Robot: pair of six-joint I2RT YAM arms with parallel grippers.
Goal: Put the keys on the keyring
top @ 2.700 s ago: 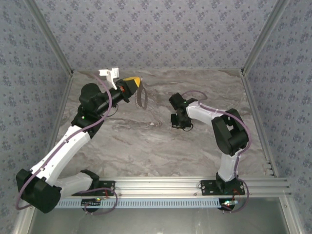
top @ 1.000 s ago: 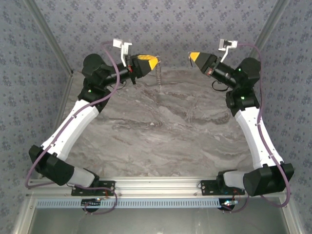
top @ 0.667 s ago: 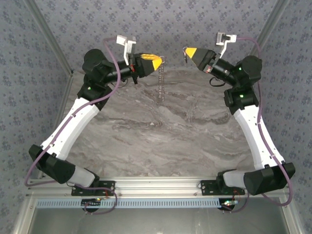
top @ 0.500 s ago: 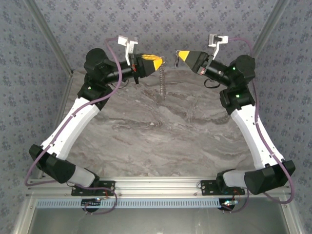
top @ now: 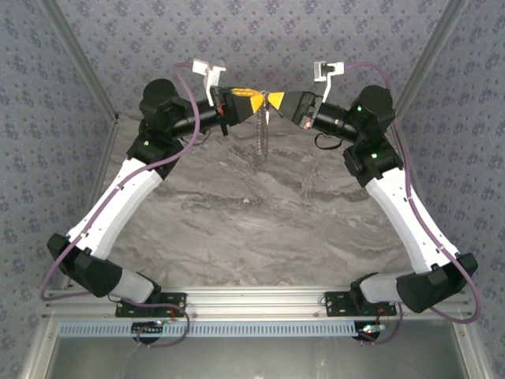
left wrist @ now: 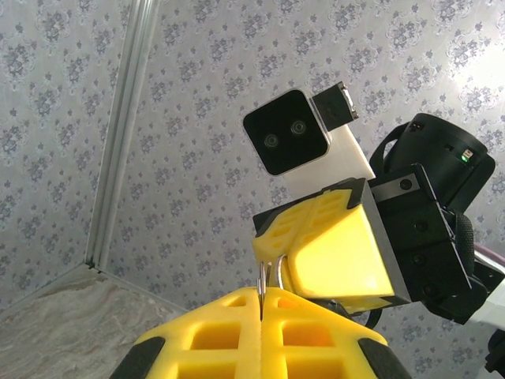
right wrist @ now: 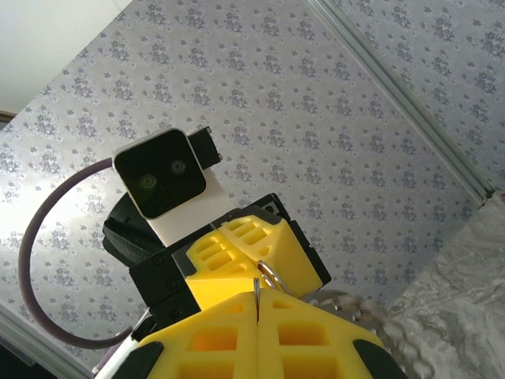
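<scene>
Both arms are raised above the back of the table, tip to tip. My left gripper is shut on the top of the keyring, a thin grey chain-like loop hanging straight down. Its metal edge shows between the yellow jaws. My right gripper is shut on a thin metal ring, the key hanging from it. In the left wrist view a small curved metal loop sticks out of the right gripper's tip, almost touching the keyring's edge. The chain shows blurred behind the right jaws.
The grey marbled table lies well below both grippers. Patterned walls close it in at the back and sides, with metal corner posts. An aluminium rail with the arm bases runs along the near edge.
My right gripper has swung left with the key until its tip meets the left gripper's tip. The left gripper has edged slightly right, the keyring still hanging from it.
</scene>
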